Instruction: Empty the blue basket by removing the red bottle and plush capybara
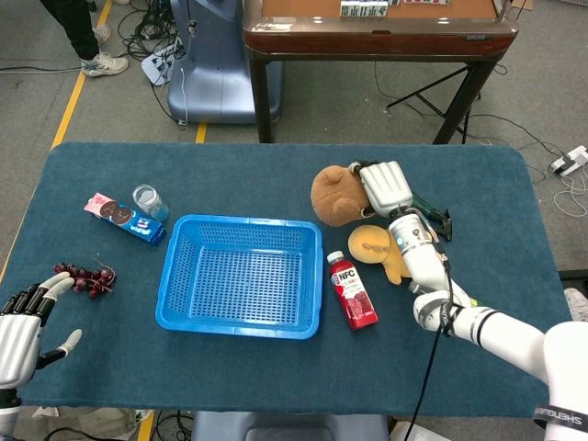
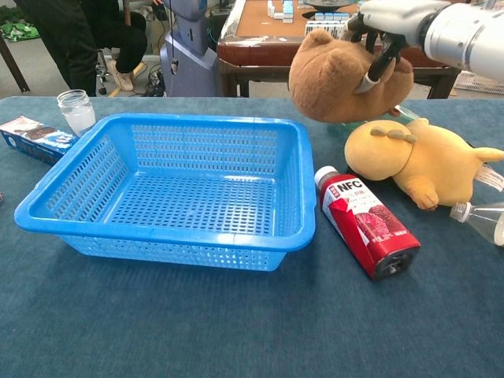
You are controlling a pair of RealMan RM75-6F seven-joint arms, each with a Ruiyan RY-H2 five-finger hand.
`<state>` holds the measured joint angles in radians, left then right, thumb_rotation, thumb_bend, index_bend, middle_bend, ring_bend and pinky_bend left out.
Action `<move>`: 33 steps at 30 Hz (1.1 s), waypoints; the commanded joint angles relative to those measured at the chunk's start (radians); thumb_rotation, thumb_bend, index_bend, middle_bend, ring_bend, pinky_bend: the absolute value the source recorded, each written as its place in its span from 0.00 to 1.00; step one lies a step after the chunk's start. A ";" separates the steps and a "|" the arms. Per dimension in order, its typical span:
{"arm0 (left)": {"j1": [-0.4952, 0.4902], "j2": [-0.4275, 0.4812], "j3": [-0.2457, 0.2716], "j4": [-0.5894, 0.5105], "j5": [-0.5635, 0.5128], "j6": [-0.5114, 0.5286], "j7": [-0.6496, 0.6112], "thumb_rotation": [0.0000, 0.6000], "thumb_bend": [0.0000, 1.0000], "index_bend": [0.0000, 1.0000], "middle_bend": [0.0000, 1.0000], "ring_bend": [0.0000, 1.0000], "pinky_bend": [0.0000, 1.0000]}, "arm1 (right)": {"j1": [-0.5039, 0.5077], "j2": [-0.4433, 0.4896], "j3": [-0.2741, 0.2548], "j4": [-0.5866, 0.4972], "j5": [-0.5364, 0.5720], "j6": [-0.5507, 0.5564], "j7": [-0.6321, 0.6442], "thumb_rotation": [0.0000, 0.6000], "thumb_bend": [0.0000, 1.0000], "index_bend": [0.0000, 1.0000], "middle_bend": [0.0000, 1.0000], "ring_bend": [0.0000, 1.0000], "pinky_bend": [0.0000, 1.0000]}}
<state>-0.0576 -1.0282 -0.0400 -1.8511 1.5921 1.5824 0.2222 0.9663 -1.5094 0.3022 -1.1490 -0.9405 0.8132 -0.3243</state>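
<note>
Right of blue basket (image 1: 239, 276): red bottle (image 1: 353, 291) lies on table (image 1: 276, 367), already out. Right hand (image 1: 386, 188) grips plush capybara (image 1: 336, 195) aloft beyond basket; release remains. Basket empty. Left hand (image 1: 20, 329) spread, holding nothing.

On the blue-clothed table (image 1: 276, 367) there is one blue plastic mesh basket (image 1: 241, 277), one red NFC juice bottle (image 1: 353, 291), and two plush toys: one brown capybara (image 1: 336, 196) and one yellow one (image 1: 378, 251). There is also one dark green glass bottle (image 2: 356, 116), one clear plastic bottle with a green label (image 2: 482, 218), one small glass jar (image 1: 147, 200), one blue packet of sandwich cookies (image 1: 125, 219), and one bunch of dark red grapes (image 1: 84, 277).
</note>
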 commanded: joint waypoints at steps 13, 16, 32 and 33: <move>0.001 -0.001 0.002 0.004 0.001 -0.005 0.002 1.00 0.24 0.23 0.19 0.20 0.23 | 0.014 0.065 0.000 -0.096 0.024 -0.127 0.083 1.00 0.24 0.00 0.15 0.22 0.48; 0.000 -0.002 0.001 0.002 0.003 -0.006 0.003 1.00 0.24 0.23 0.19 0.20 0.23 | -0.005 0.108 0.003 -0.146 -0.003 -0.108 0.111 1.00 0.24 0.00 0.13 0.18 0.45; -0.016 -0.008 -0.014 0.016 -0.024 -0.028 -0.006 1.00 0.24 0.23 0.19 0.20 0.23 | -0.318 0.447 -0.111 -0.538 -0.254 0.272 0.145 1.00 0.26 0.11 0.26 0.21 0.45; -0.017 -0.008 -0.016 0.017 -0.029 -0.031 -0.007 1.00 0.24 0.23 0.19 0.20 0.23 | -0.351 0.469 -0.125 -0.556 -0.270 0.305 0.151 1.00 0.26 0.12 0.26 0.22 0.45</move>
<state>-0.0740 -1.0359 -0.0548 -1.8352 1.5647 1.5531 0.2163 0.6852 -1.1004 0.2172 -1.6498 -1.1629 1.0478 -0.1786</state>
